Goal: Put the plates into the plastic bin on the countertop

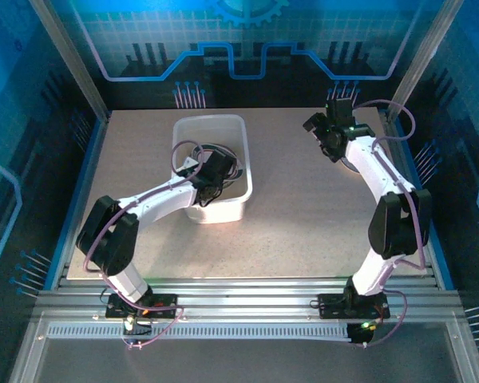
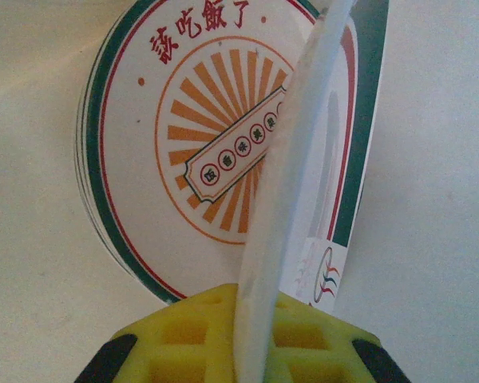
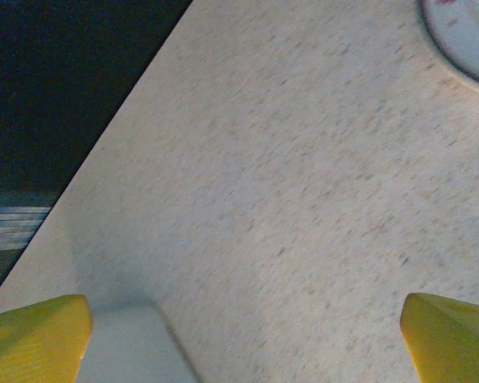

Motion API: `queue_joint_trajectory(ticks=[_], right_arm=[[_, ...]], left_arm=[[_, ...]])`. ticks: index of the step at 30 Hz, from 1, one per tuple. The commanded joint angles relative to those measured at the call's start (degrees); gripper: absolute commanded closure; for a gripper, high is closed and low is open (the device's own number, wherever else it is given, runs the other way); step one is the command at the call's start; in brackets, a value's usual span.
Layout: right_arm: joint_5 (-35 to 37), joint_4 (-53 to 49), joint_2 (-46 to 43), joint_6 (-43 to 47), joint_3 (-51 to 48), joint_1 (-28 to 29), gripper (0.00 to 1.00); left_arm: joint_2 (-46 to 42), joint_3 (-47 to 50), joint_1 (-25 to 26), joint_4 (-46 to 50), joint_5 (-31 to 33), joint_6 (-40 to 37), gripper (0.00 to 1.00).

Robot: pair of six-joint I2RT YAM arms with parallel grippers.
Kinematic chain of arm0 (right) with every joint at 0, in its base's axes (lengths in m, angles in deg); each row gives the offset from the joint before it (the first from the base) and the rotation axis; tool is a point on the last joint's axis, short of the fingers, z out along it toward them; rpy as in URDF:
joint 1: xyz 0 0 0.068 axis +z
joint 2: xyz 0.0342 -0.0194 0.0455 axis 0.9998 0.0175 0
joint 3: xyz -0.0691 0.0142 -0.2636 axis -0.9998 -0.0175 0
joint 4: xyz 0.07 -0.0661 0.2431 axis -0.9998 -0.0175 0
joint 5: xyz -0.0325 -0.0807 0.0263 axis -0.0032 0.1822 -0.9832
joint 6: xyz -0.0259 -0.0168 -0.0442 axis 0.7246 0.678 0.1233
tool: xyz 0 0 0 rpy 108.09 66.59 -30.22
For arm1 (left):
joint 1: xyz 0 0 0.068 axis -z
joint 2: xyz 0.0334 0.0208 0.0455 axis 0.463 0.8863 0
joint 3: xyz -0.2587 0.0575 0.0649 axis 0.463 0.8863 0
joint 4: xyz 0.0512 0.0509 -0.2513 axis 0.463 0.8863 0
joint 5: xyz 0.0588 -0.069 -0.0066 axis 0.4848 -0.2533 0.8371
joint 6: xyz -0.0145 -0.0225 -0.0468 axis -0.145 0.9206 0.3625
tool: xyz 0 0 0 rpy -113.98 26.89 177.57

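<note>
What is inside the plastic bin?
Stacked plates lie flat in the plastic bin; the left gripper holds another plate on edge above them. How many lie beneath is hidden.

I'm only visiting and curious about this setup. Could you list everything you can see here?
countertop: one, beige speckled, under everything.
plastic bin: one, translucent white, on the countertop, left of centre.
stacked plates: several, count unclear, white with orange rays and green rims, flat in the plastic bin.
held plate: one, white with green and red rim lines, on edge over the stacked plates.
lone plate: one, white, dark-rimmed, on the countertop at right.
left gripper: yellow pads, shut on the held plate.
right gripper: yellow pads, open, above the countertop.
</note>
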Motion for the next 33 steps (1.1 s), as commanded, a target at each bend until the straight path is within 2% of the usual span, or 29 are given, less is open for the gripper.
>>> queue_joint_trajectory(ticks=[1, 3, 5, 10, 12, 14, 17, 23, 33], right_arm=[[9.0, 1.4, 3.7, -2.3, 2.8, -0.8, 0.0], [11.3, 1.3, 6.0, -3.6, 4.1, -1.4, 0.0], [13.5, 1.2, 8.2, -4.3, 5.4, -2.0, 0.0], [17.1, -0.5, 12.1, -7.2, 7.2, -4.0, 0.0], [17.8, -1.5, 13.1, -8.0, 7.7, -4.8, 0.0], [18.7, -1.9, 13.5, -8.1, 7.9, -5.4, 0.0], [19.2, -3.1, 14.4, -8.7, 8.7, -6.4, 0.0], [19.2, -8.9, 19.4, -10.3, 14.9, -7.8, 0.0], [17.2, -11.8, 27.6, -7.8, 23.8, -7.8, 0.01]], left_arm=[[0.4, -0.1, -0.2, -2.8, -2.9, 1.8, 0.98], [0.7, 0.3, -0.8, -2.4, -4.6, 2.4, 0.96], [1.1, 0.5, -1.3, -1.9, -5.9, 2.8, 0.87], [2.1, 1.7, -2.9, -3.0, -9.7, 3.7, 0.76], [2.2, 1.2, -3.3, -2.3, -10.6, 2.8, 0.64], [1.9, 0.6, -3.8, -1.0, -11.8, 1.7, 0.42], [0.5, 0.5, -4.0, 0.7, -11.6, 0.8, 0.3], [-3.0, -1.8, -4.8, 4.4, -10.4, -3.5, 0.2], [-9.8, -3.7, -5.1, 6.0, -9.3, -17.3, 0.05]])
